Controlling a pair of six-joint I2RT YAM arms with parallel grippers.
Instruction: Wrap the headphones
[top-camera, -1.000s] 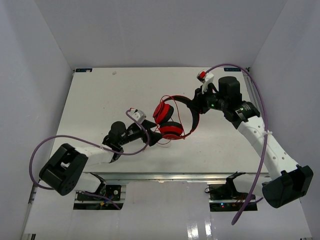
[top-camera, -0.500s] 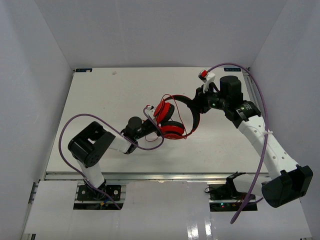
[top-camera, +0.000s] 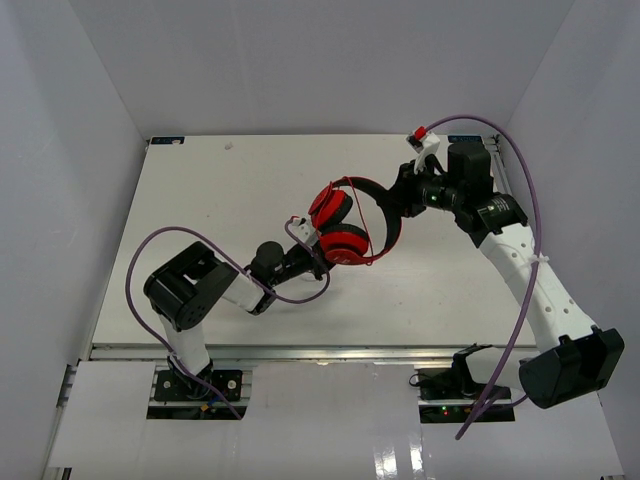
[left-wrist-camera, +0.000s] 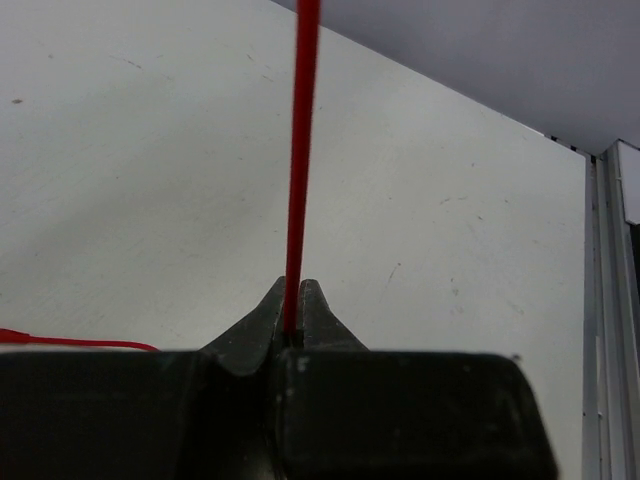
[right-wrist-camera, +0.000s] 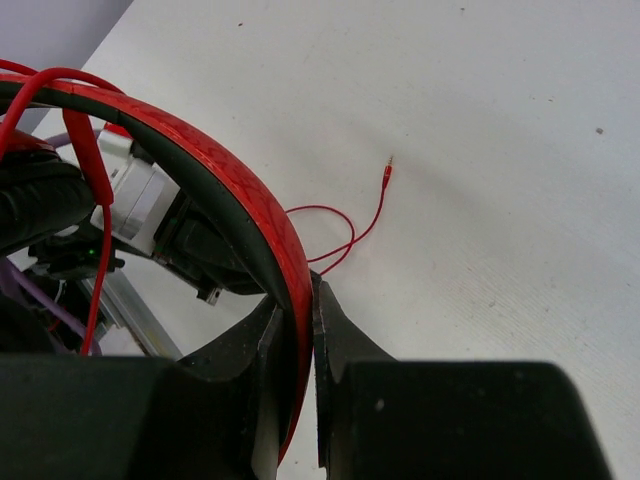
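The red headphones (top-camera: 345, 243) hang tilted over the middle of the white table (top-camera: 200, 190). My right gripper (top-camera: 401, 199) is shut on the black-and-red headband (right-wrist-camera: 225, 180), which runs between its jaws in the right wrist view, where the gripper (right-wrist-camera: 297, 296) fills the bottom. My left gripper (top-camera: 318, 263) sits just below the lower earcup. In the left wrist view that gripper (left-wrist-camera: 291, 292) is shut on the thin red cord (left-wrist-camera: 300, 150), which rises straight up out of frame. A slack loop of cord (right-wrist-camera: 335, 235) and the plug (right-wrist-camera: 387, 172) hang above the table.
Thick purple robot cables (top-camera: 215, 243) arc over both arms. White walls enclose the table on three sides. A metal rail (top-camera: 330, 351) runs along the near edge, and the table's side rail (left-wrist-camera: 608, 300) shows at the right of the left wrist view.
My left arm folded in and its gripper moved right to the lower earcup, then closed on the cord. My right gripper carried the headphones slightly up and back.
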